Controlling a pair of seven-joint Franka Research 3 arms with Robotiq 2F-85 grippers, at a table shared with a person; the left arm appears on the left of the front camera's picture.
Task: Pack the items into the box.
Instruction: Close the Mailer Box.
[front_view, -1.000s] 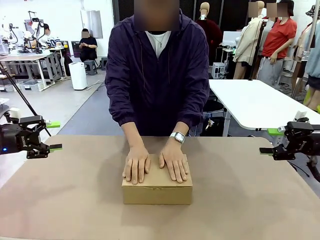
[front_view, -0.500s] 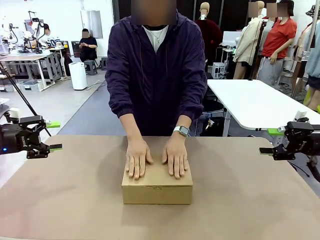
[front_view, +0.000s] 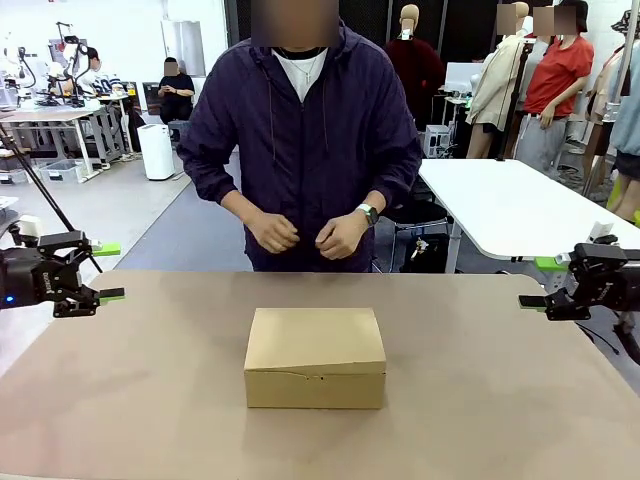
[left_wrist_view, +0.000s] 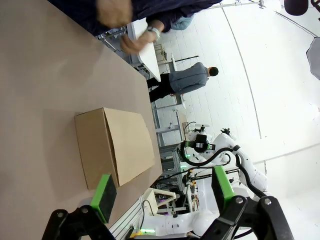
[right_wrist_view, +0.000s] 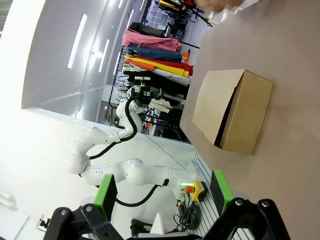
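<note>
In the middle of the brown surface (front_view: 120, 400) sits the small brown cardboard box (front_view: 315, 357) with its flap lid down. Nothing touches it. The person stands behind it with both hands (front_view: 305, 235) curled up near the belly. The robot's left hand (front_view: 100, 272) waits far off at one edge, fingers spread and empty. The right hand (front_view: 538, 282) waits at the other edge, spread and empty too.

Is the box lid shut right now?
Shut: the box has its flap lying flat over the top, its front edge down against the front wall.
</note>
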